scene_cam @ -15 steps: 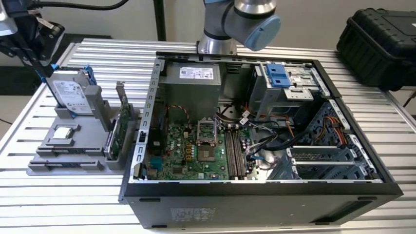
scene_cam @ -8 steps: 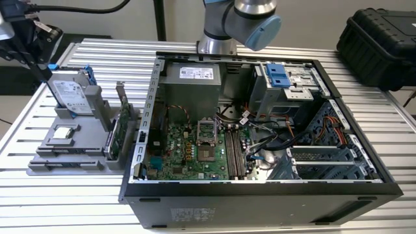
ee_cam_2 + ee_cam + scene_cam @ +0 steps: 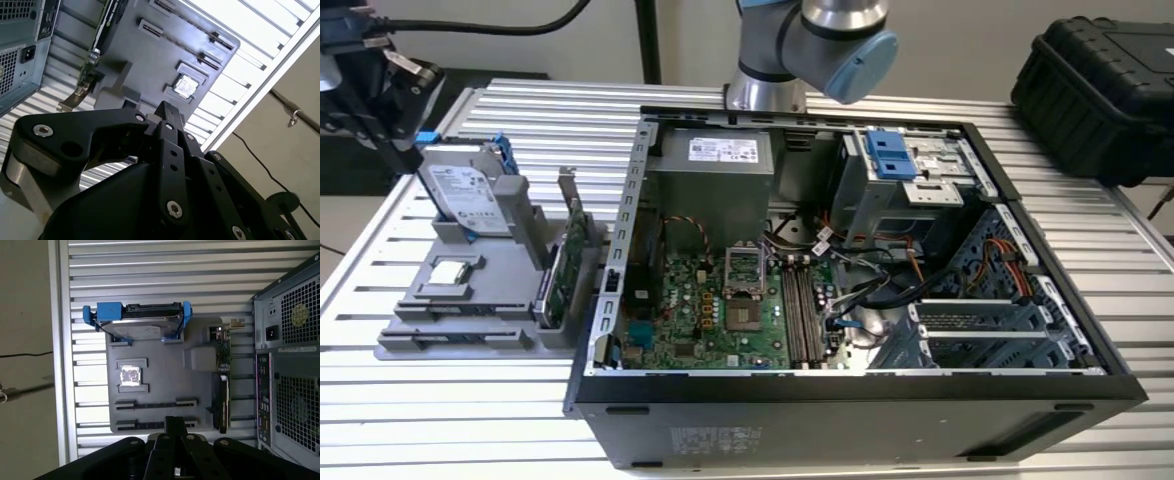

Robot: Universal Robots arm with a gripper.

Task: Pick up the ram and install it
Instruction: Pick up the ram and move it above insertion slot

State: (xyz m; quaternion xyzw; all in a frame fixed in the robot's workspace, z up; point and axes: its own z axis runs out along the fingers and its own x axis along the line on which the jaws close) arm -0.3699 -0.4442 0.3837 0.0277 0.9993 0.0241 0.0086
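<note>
The gripper point(image 3: 172, 421) is hovering above the grey parts holder point(image 3: 160, 375), its jaws pressing together on nothing. The long slots point(image 3: 155, 404), built for keeping sticks upright, are looking bare. The ram is probably sitting among the motherboard's point(image 3: 694, 310) memory slots point(image 3: 807, 315), though I cannot tell.

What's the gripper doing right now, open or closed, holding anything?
Gripper: looks closed, fingertips together with nothing between them, facing the grey parts tray.

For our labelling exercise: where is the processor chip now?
On the exterior view's left, the processor chip lies in the gray tray, beside the open computer case, near the upright hard drive.
</note>
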